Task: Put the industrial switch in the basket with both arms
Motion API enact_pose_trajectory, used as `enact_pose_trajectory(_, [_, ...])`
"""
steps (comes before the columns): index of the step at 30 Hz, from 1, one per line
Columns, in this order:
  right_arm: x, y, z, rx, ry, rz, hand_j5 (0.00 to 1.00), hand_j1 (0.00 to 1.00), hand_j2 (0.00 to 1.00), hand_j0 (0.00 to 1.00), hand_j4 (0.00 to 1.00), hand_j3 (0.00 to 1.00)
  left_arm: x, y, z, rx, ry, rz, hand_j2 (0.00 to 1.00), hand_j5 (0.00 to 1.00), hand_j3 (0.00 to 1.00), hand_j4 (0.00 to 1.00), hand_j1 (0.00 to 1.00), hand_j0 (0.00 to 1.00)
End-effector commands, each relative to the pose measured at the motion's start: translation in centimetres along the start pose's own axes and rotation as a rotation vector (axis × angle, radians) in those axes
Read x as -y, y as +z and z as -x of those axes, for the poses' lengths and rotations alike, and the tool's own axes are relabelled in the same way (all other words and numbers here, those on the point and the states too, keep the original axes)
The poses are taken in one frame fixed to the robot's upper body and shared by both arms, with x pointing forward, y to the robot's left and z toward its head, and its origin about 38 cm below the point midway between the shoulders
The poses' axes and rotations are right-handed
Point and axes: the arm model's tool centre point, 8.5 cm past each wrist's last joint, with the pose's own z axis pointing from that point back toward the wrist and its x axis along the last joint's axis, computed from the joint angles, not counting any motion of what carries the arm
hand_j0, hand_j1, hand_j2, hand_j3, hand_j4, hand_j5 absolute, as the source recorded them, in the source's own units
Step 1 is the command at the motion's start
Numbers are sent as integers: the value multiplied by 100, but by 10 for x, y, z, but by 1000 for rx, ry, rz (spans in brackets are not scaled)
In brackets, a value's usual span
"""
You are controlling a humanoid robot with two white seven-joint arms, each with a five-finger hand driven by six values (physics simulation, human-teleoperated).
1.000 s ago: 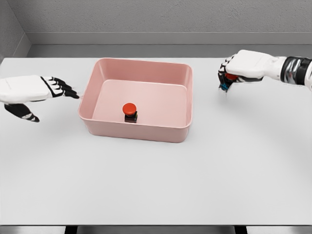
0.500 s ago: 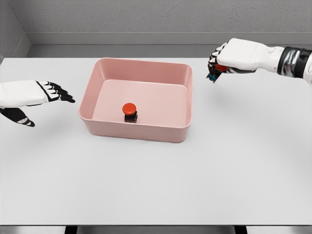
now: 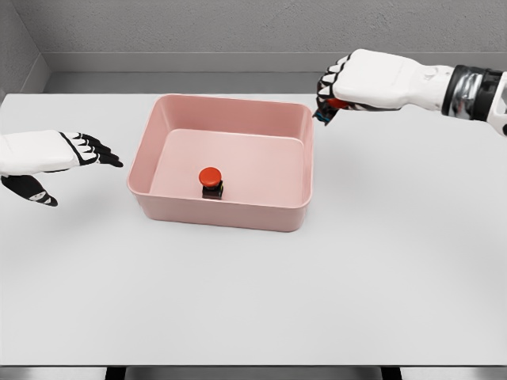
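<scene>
A pink basket (image 3: 298,162) stands on the white table, back of centre. Inside it, near the front wall, sits an industrial switch (image 3: 211,181) with a red button on a black base. My right hand (image 3: 333,93) hovers just past the basket's far right corner, fingers curled around a second switch (image 3: 326,108); only a bit of its red top and dark, blue-tinged base shows. My left hand (image 3: 79,152) hangs open left of the basket, fingers pointing toward its left wall, holding nothing.
The white table (image 3: 253,293) stretches wide in front of the basket. A grey wall and ledge run behind its far edge.
My right hand has lifted the second switch and carried it left, from right of the basket to its far right corner. The left hand drew back slightly to the left.
</scene>
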Motion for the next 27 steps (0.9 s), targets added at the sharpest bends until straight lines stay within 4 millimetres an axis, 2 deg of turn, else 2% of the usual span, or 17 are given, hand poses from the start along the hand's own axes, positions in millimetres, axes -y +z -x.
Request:
enact_pose_trajectory(1, [5, -2, -5, 14, 7, 14, 41, 41, 41, 41, 41, 41, -1, 0, 0, -1, 4, -4, 100, 100, 100, 100, 100, 100])
enact_pose_trajectory(6, [13, -4, -14, 45, 11, 42, 41, 41, 41, 41, 41, 41, -1, 0, 0, -1, 4, -4, 100, 100, 100, 100, 100, 100])
enact_pose_trajectory(21, [20, -54, -53, 179, -10, 103, 43, 43, 43, 43, 43, 43, 2, -1, 0, 2, 8, 0, 100, 100, 100, 100, 100, 100])
enact_pose_trajectory(23, [21, -57, -56, 188, -12, 108, 49, 49, 49, 49, 49, 49, 2, -1, 0, 2, 7, 2, 100, 100, 100, 100, 100, 100])
enact_pose_trajectory(24, [20, -57, -56, 189, -13, 108, 61, 61, 61, 61, 61, 61, 2, -1, 0, 2, 8, 3, 100, 100, 100, 100, 100, 100])
enact_pose_trajectory(25, [20, -57, -57, 190, -14, 109, 83, 83, 83, 83, 83, 83, 2, -2, 0, 3, 7, 2, 100, 100, 100, 100, 100, 100])
enact_pose_trajectory(26, [20, -57, -56, 189, -14, 110, 98, 98, 98, 98, 98, 98, 2, -2, 0, 3, 7, 3, 100, 100, 100, 100, 100, 100])
enact_pose_trajectory(27, [21, -57, -57, 191, -13, 113, 100, 100, 100, 100, 100, 100, 2, -2, 0, 3, 7, 2, 100, 100, 100, 100, 100, 100])
